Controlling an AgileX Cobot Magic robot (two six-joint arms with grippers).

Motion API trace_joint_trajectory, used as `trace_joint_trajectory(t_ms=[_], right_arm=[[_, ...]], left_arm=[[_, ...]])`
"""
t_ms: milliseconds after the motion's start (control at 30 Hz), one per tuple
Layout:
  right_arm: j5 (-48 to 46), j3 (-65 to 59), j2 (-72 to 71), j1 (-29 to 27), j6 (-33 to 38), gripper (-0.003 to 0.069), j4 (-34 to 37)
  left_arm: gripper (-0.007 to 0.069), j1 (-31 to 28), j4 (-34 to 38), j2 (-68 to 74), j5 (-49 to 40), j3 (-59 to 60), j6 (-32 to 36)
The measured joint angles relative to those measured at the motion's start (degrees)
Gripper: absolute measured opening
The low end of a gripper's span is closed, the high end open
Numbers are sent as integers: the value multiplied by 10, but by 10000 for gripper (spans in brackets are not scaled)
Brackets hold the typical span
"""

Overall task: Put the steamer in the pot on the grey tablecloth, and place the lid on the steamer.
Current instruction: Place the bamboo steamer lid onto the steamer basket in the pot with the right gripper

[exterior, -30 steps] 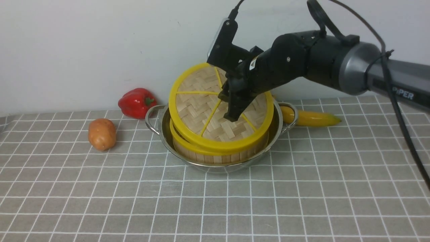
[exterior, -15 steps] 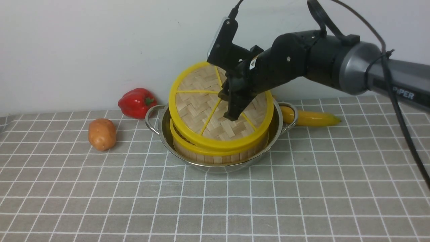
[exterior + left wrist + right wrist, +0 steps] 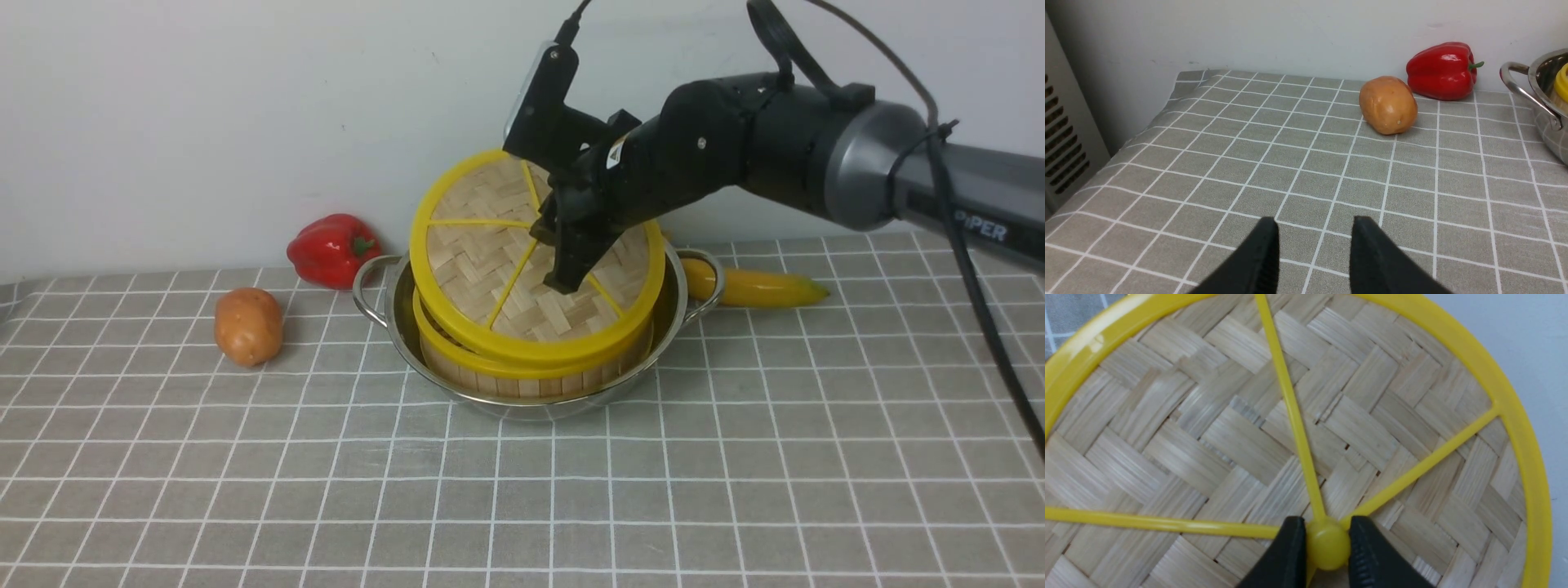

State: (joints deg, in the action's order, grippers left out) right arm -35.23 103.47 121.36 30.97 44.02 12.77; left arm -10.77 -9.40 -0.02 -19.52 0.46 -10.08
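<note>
Hardly anything has moved: against a second ago, the flat round woven-bamboo lid with yellow rim and spokes [image 3: 482,269] sits a shade higher at its raised far edge, and since half a second ago it shows no visible shift. The right gripper [image 3: 563,282] is closed on the lid's small yellow centre knob [image 3: 1327,548], its two black fingers pressed to either side of it. The lid is held tilted, with its far edge up toward the wall and its near edge down at the yellow plastic rim of the round bamboo steamer with a straight wooden side wall [image 3: 531,380]; whether those two rims touch cannot be told. The steamer stands inside the wide shallow stainless-steel pot with two loop handles [image 3: 392,306], which rests on the grey tablecloth with a white grid [image 3: 735,457] spread over the bench. To the left of the pot lie a brown potato [image 3: 247,325] and, nearer the wall, a red bell pepper [image 3: 331,249]; a yellow banana [image 3: 755,287] lies just beside the pot's right handle. The left gripper [image 3: 1314,223] hangs over bare cloth well apart from the pot, its jaws parted and holding nothing.
</note>
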Motion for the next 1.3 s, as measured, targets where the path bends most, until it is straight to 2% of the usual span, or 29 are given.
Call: trace_joint_trajectory(t_ms=[700, 1300], right_arm=[[2, 0, 0, 0, 11, 148, 2], [-16, 0, 0, 0, -8, 148, -7]], left_arm=[[243, 0, 0, 0, 0, 0, 0], [243, 0, 0, 0, 0, 0, 0]])
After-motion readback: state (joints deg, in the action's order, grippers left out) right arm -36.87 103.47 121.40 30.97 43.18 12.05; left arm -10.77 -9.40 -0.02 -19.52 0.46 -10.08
